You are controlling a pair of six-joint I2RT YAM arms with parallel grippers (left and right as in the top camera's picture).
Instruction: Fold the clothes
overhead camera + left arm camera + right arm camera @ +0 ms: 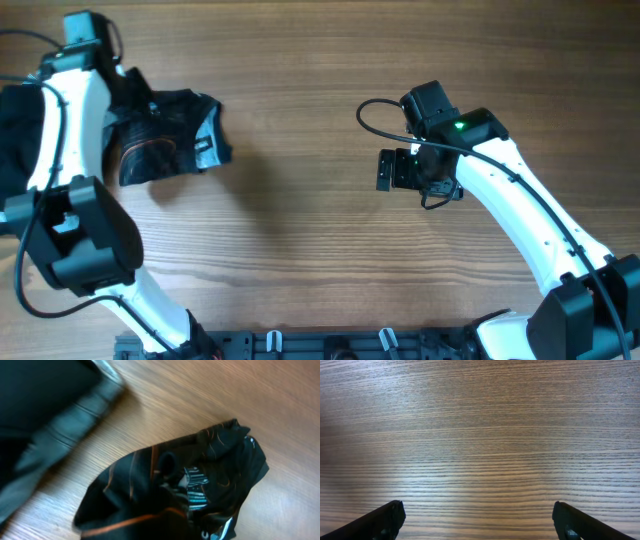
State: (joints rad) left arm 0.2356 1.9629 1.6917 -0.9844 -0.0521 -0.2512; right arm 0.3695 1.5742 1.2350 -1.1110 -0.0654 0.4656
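Note:
The black jersey with thin orange swirls and a white logo hangs bunched up at the table's far left. Its shadow on the wood shows it is partly off the surface. My left gripper is at its upper left edge and is shut on the cloth. In the left wrist view the jersey fills the lower middle and hides my fingers. My right gripper is open and empty over bare wood right of centre, apart from the jersey. Its two black fingertips show wide apart in the right wrist view.
A pile of plain black and light blue garments lies at the left edge behind my left arm. It also shows blurred in the left wrist view. The wooden table is bare between the arms.

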